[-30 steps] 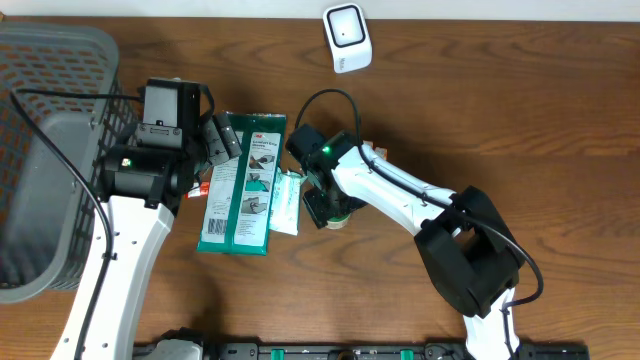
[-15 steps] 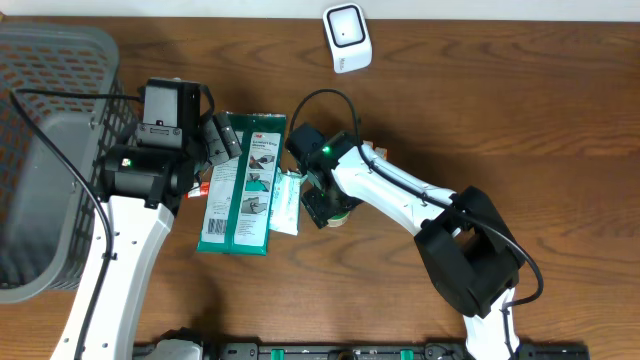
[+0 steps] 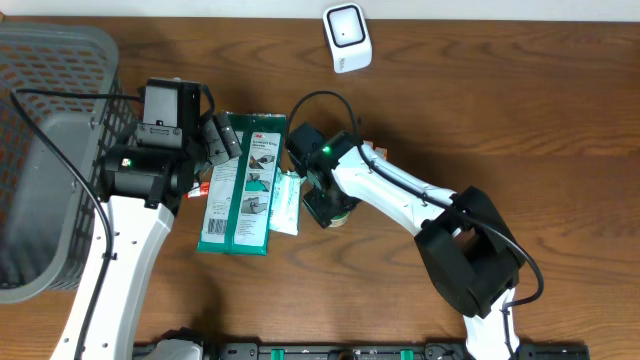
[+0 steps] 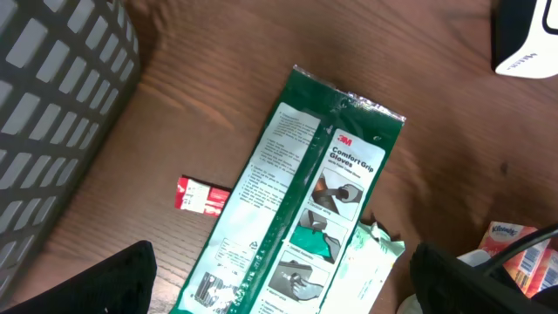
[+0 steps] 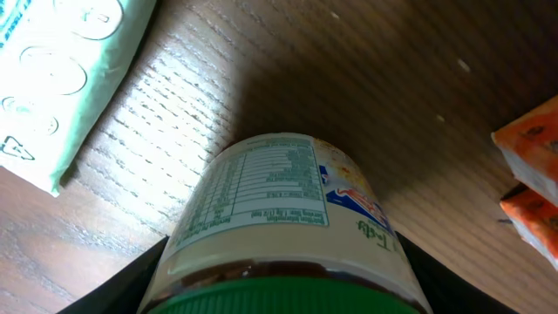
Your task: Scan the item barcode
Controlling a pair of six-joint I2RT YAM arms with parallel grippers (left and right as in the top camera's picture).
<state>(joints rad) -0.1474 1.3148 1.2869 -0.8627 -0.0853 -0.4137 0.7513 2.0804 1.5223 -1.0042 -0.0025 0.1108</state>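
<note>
A jar (image 5: 279, 218) with a green lid and a cream nutrition label stands on the wooden table. My right gripper (image 5: 283, 288) is shut on it just below the lid, a finger pressed to each side. From overhead the right gripper (image 3: 325, 205) covers most of the jar (image 3: 340, 217). The white barcode scanner (image 3: 346, 36) stands at the far edge of the table, well away from the jar. My left gripper (image 4: 283, 279) hangs open above a green glove package (image 4: 305, 209), holding nothing. No barcode shows on the jar in any view.
A grey basket (image 3: 50, 150) fills the left side. The glove package (image 3: 243, 185) and a pale green pouch (image 3: 287, 203) lie just left of the jar. A small red packet (image 4: 202, 195) lies by the basket, and orange packets (image 5: 532, 174) lie to the jar's right.
</note>
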